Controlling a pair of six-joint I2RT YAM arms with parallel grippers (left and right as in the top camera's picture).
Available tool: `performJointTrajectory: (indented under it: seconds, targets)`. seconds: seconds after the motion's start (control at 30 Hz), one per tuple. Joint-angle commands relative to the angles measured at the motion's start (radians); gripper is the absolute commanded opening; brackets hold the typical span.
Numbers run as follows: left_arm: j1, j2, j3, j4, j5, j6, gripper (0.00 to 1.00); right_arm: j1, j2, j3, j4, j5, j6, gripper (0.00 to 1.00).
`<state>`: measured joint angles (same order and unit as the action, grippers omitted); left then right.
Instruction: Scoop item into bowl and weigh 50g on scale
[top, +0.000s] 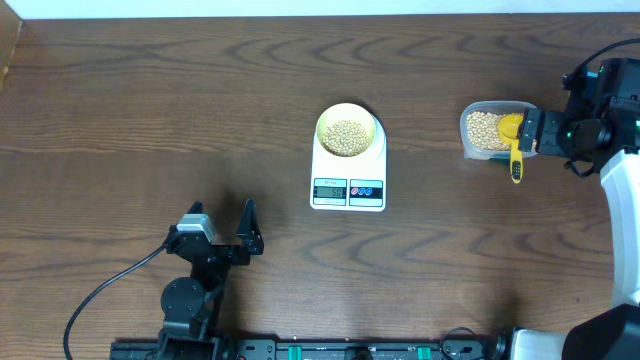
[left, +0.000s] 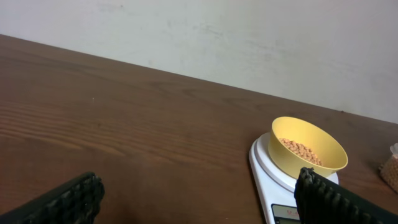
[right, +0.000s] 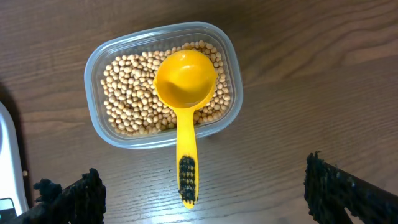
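**Right gripper open over the scoop; bowl of beans on the scale**

The right gripper (right: 205, 198) hangs with jaws spread wide and empty, well above the handle of the yellow scoop (right: 185, 124). The scoop's cup rests on the beans (right: 127, 93) in the clear tub (right: 93, 68). Well to the left, the bowl (left: 298, 168) sits on the scale (top: 347, 190), holding a shallow layer of beans. The display is unreadable. The left gripper (top: 222, 218), also spread and empty, rests apart. Likely best: grip the handle squarely, lift level, add sparingly.
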<state>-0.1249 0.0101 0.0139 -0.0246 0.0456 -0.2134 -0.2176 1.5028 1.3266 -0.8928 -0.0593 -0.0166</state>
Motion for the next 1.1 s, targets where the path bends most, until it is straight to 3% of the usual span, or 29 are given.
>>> performJointTrajectory:
  seconds: [0.0,0.53,1.07]
  targets:
    - [0.004,-0.006,-0.010,-0.049,-0.039,-0.006,1.00,-0.003,-0.005,0.015,0.002,-0.006,-0.015,0.99]
    - [0.004,-0.006,-0.010,-0.048,-0.039,-0.006,1.00,-0.004,-0.015,0.015,-0.001,0.001,-0.015,0.99]
    - [0.004,-0.006,-0.010,-0.048,-0.039,-0.006,1.00,0.010,-0.195,0.005,0.076,-0.037,0.060,0.99]
